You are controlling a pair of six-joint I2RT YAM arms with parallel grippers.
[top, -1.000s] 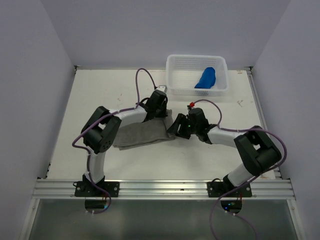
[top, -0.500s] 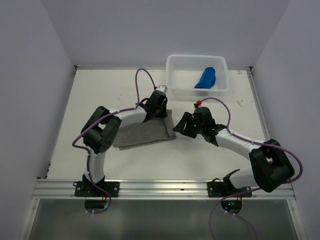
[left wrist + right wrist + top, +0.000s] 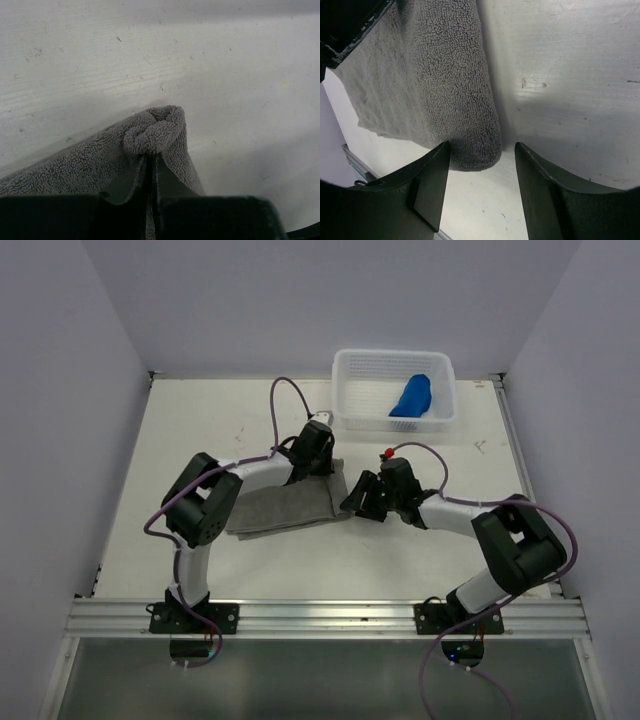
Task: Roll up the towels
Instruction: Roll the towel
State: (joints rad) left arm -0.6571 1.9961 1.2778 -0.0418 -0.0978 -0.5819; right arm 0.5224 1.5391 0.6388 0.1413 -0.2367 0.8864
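Lying flat, grey towel [image 3: 285, 508] runs left-right.

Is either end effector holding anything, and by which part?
The left end effector pinches the grey towel by a bunched corner; right end effector is open, holding nothing.

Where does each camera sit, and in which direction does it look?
Top external: above and behind the arms, looking down on the table; both arms show.
Left wrist: on the left gripper, facing the grey towel corner its shut fingers pinch.
Right wrist: on the right gripper, facing the grey towel's edge between open fingers.
All share the grey towel.
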